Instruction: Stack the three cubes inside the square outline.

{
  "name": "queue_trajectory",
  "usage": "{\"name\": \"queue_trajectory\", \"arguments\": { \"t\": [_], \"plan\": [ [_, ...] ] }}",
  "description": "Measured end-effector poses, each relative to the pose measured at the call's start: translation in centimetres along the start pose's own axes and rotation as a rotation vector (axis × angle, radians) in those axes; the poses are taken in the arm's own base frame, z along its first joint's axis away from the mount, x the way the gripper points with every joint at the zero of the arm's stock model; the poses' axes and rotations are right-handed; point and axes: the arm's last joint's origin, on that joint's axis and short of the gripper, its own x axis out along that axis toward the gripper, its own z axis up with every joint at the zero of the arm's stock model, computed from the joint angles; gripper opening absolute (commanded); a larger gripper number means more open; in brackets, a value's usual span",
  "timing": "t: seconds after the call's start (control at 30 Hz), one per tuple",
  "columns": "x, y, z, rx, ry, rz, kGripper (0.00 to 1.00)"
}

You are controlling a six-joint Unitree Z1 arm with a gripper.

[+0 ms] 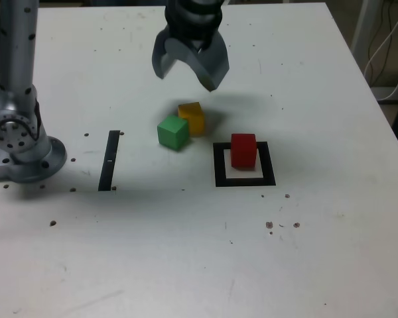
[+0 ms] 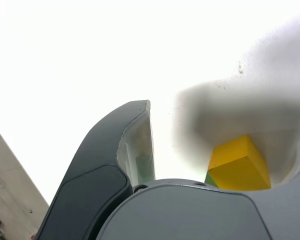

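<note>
White table (image 1: pixel 186 265) carries all items. Red cube (image 1: pixel 243 150) is seated upright inside the square outline (image 1: pixel 245 179). Green cube (image 1: pixel 173 132) and yellow cube (image 1: pixel 192 117) are found touching, only the green one turned diagonally to the table edges. Gripper (image 1: pixel 188 74) is held spread and empty above them.

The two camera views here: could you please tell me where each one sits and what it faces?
Exterior view: off the arm, above the table's near edge, looking down; arm base and open hand show.
Wrist view: on the wrist, looking out between the hand's fingers at the yellow cube.
Shared: the hand, the yellow cube, a sliver of the green cube.
</note>
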Motion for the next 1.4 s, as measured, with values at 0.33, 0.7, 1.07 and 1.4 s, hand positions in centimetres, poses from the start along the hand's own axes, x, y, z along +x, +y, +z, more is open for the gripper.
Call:
{"name": "queue_trajectory", "arguments": {
  "t": [0.33,0.7,1.07,1.4],
  "plan": [
    [0.6,-1.1,-0.3,0.009,-0.047,-0.054,0.97],
    [1.8,-2.2,0.2,0.034,-0.107,-0.096,0.96],
    [2.7,-2.0,1.6,0.056,-0.081,-0.080,0.89],
    [3.7,-2.1,2.0,0.061,-0.069,-0.085,0.85]
  ]
}}
